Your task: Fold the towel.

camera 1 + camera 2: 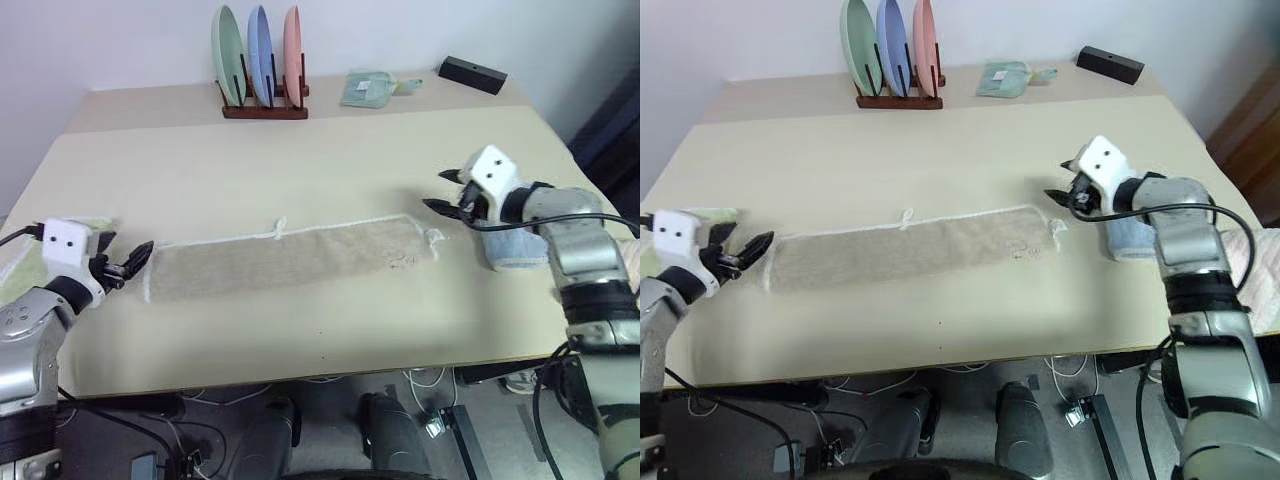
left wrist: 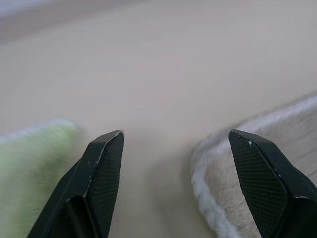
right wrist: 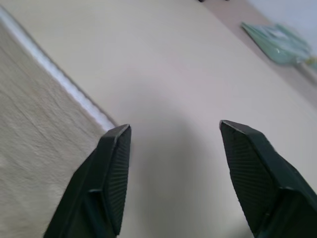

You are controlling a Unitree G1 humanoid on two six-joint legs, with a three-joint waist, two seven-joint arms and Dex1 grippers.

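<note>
From the head cameras, the soft beige-tan terry cloth towel [image 1: 285, 260] lies flat as a long folded strip across the middle of the pale tan table [image 1: 300, 160]. It has white cord edging and a small white loop [image 1: 280, 228] on its far edge. The left gripper [image 1: 130, 262] hangs just off the towel's left end. Its two black fingers are apart and hold nothing. The right gripper [image 1: 444, 191] hangs just past the towel's right end, a little above the table. Its fingers are apart too, with nothing in them. A light blue towel [image 1: 515, 250] lies under the right arm. A light green towel [image 1: 25, 262] lies by the left arm. At the back of the table stands a brown wooden rack [image 1: 264, 108] with a green, a blue and a pink plate, next to a pale green pouch [image 1: 366, 90] and a black box [image 1: 472, 74].

In the left wrist view, the black fingers [image 2: 101, 173] stand wide apart over bare table. The beige towel's corded end is by one finger and the green towel by the other.

In the right wrist view, the fingers [image 3: 111, 168] are wide apart over bare table. The towel's white edge runs beside one finger.
</note>
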